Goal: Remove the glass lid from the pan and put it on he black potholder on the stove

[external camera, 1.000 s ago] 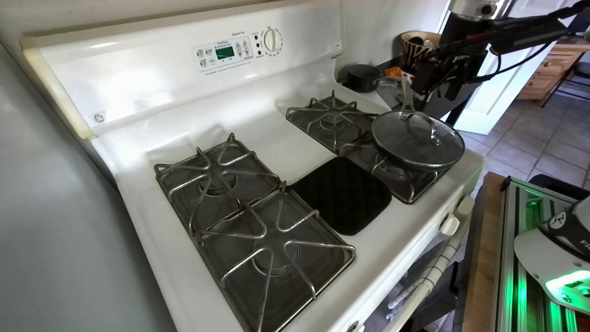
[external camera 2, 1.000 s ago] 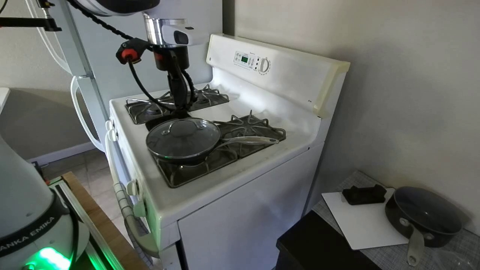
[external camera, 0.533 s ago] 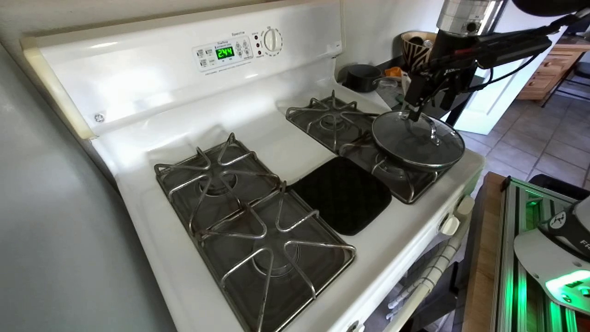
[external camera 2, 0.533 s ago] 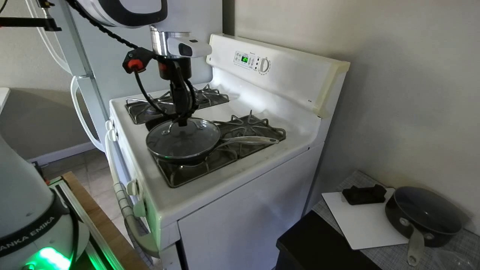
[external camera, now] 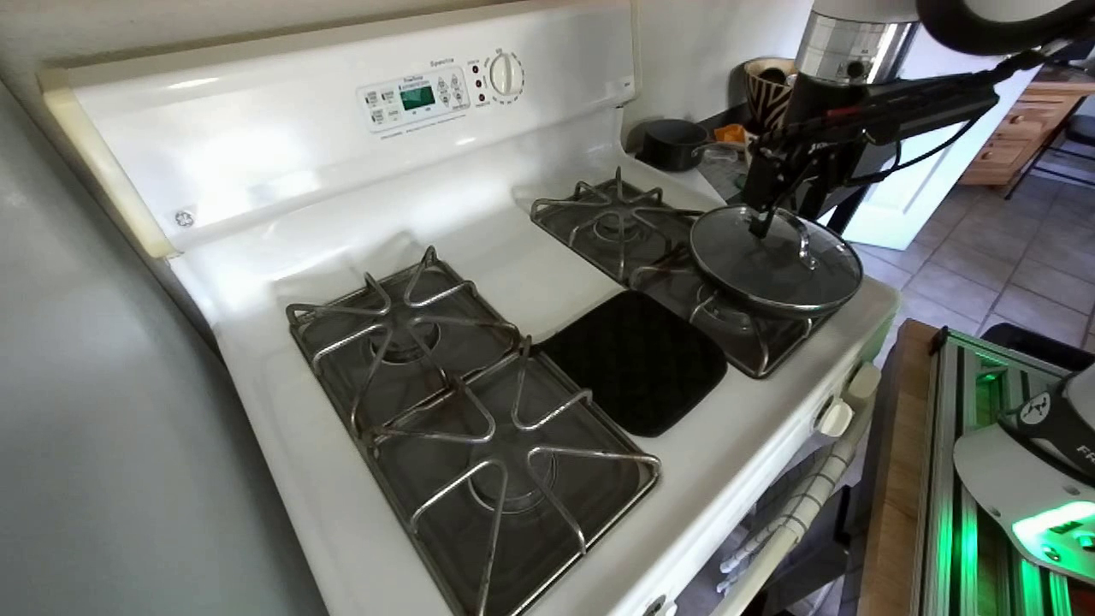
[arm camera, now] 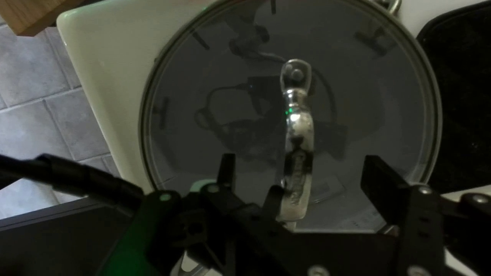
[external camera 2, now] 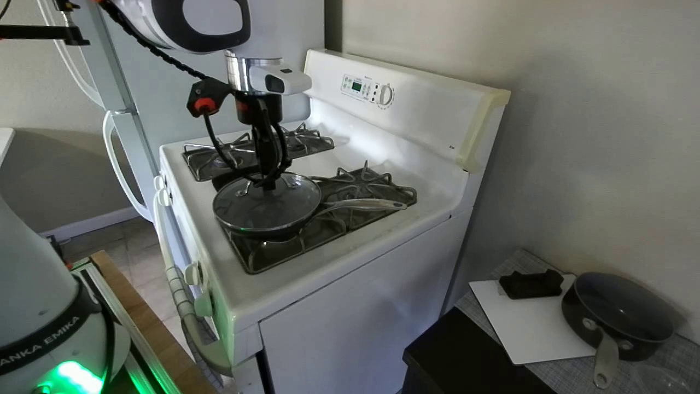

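The round glass lid (external camera: 727,261) sits on the dark pan (external camera 2: 273,235), on a front burner of the white stove (external camera: 496,239). An arched metal handle (arm camera: 298,153) stands at the lid's centre. The flat black potholder (external camera: 637,364) lies between the burner grates, beside the pan; it also shows at the right edge of the wrist view (arm camera: 464,99). My gripper (arm camera: 301,170) is open and points down over the lid. Its fingers are on either side of the handle with gaps between. In an exterior view its fingertip (external camera 2: 268,185) is at the handle. Contact with the glass cannot be told.
The pan's handle (external camera 2: 372,204) points toward the stove's back. Raised grates (external camera: 513,436) flank the potholder. The control panel (external camera: 419,96) rises at the back. A smaller dark pot (external camera 2: 618,314) stands on a side counter. A towel (external camera 2: 188,312) hangs on the oven door bar.
My gripper has come down from above the pan to the lid's handle, shifting slightly toward the stove's back. The lid, pan and potholder have not moved.
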